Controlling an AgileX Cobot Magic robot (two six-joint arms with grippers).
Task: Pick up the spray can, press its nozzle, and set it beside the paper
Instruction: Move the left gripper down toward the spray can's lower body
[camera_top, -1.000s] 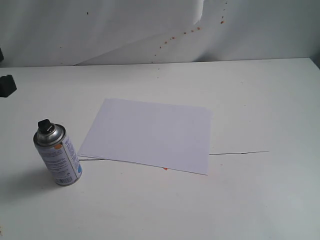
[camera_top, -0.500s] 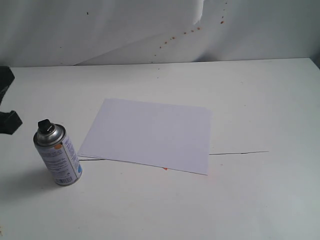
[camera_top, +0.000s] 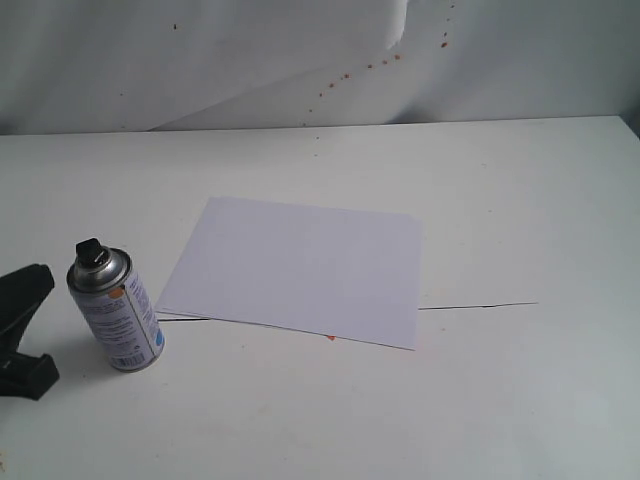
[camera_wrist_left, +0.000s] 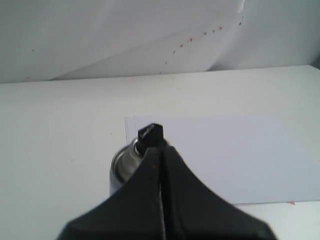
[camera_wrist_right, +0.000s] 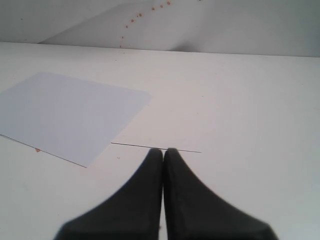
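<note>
The spray can (camera_top: 118, 315) stands upright on the white table, just left of the paper (camera_top: 300, 268), with its black nozzle (camera_top: 90, 250) on top. My left gripper (camera_top: 40, 283) is at the left edge, a short way left of the can and not touching it. Seen from the left wrist, that gripper (camera_wrist_left: 161, 150) is shut and empty, its tips right in front of the can (camera_wrist_left: 124, 165) and nozzle (camera_wrist_left: 150, 135), with the paper (camera_wrist_left: 225, 155) behind. My right gripper (camera_wrist_right: 164, 151) is shut and empty over bare table, right of the paper (camera_wrist_right: 70, 112).
A thin black line (camera_top: 478, 305) runs across the table from the paper's right corner. A small orange mark (camera_top: 330, 338) lies at the paper's front edge. A white backdrop with orange specks (camera_top: 350, 75) stands behind the table.
My left gripper has come down the left edge of the exterior view, from level with the table's back to beside the can. The can and paper have not moved.
</note>
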